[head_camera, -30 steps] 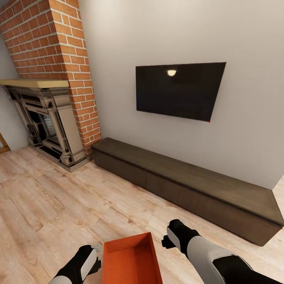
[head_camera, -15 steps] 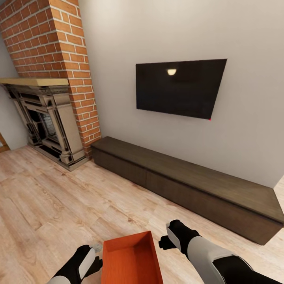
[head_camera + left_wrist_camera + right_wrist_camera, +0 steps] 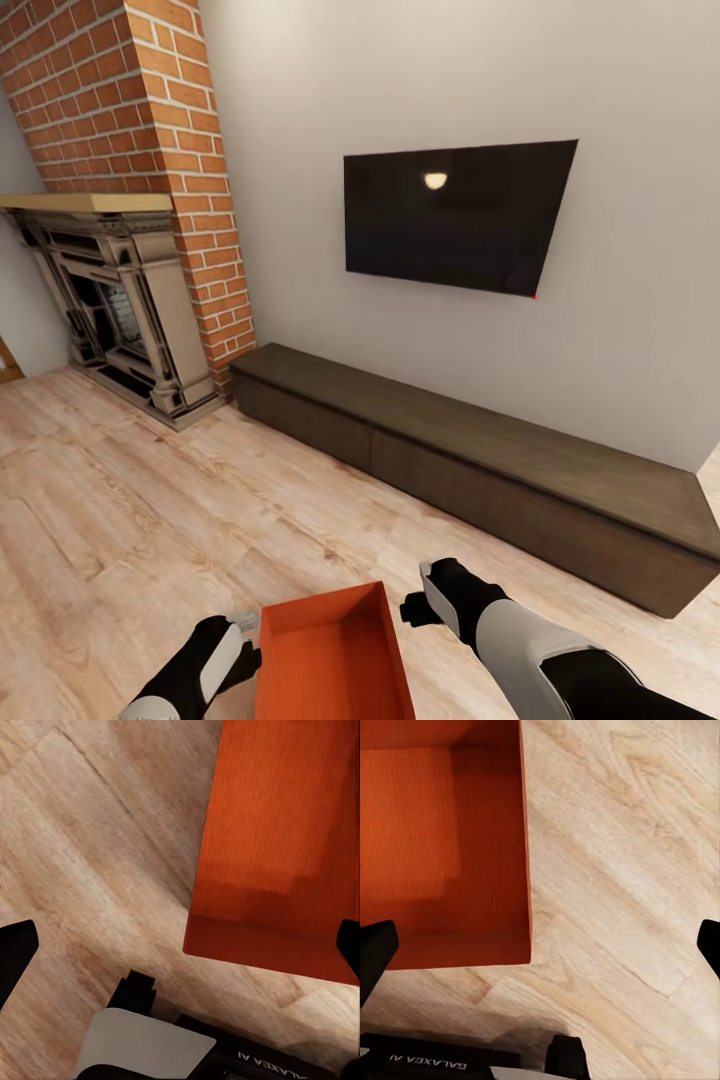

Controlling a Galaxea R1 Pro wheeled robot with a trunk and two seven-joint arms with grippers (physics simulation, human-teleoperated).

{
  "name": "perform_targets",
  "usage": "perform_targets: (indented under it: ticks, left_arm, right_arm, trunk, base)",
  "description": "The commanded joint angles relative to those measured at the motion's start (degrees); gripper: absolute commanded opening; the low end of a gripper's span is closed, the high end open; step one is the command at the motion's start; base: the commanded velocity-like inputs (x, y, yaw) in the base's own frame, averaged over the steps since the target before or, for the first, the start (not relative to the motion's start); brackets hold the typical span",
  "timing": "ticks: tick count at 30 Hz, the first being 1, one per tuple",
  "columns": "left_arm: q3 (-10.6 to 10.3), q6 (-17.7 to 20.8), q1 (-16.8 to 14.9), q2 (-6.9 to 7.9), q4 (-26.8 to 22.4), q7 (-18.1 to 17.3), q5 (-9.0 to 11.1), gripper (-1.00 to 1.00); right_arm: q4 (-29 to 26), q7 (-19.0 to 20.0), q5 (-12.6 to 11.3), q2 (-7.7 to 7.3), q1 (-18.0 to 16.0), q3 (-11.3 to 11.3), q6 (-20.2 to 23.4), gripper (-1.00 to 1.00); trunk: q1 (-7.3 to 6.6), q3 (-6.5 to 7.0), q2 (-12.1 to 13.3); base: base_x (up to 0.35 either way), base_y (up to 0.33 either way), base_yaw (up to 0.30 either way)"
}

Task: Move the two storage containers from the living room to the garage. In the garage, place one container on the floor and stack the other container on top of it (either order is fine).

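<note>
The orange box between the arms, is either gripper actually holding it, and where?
Neither seems to hold it. In both wrist views the fingertips sit wide apart with floor planks between them, and the orange box reaches partway into the gap from one side.

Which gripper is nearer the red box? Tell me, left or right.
Left. The left gripper sits right against the red box at its left wall. The right gripper stands off the right wall with a strip of wood floor between them.
</note>
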Motion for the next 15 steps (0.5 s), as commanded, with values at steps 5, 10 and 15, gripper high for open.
perform_targets:
  ticks: [5,10,15]
  left_arm:
    - [0.0,0.3,0.0,0.03,-2.6,0.7,0.4,1.00]
    - [-2.4,0.5,-0.1,-0.10,-6.4,1.1,-2.8,1.00]
    - [-6.5,0.7,-0.1,-0.42,-9.2,1.3,-7.9,1.00]
  right_arm:
    - [-0.2,0.0,-0.1,0.03,0.0,0.3,-0.2,1.00]
    - [-0.5,0.0,-0.3,0.07,0.0,0.1,-0.7,1.00]
    - [-0.4,0.0,-0.4,0.08,0.0,0.1,-1.8,1.00]
  trunk:
    - [1.10,-0.96,-2.1]
    - [2.20,-1.86,-4.1]
    - [3.30,-2.76,-6.1]
  base:
    - [0.000,0.000,0.000]
    - [0.000,0.000,0.000]
    - [0.000,0.000,0.000]
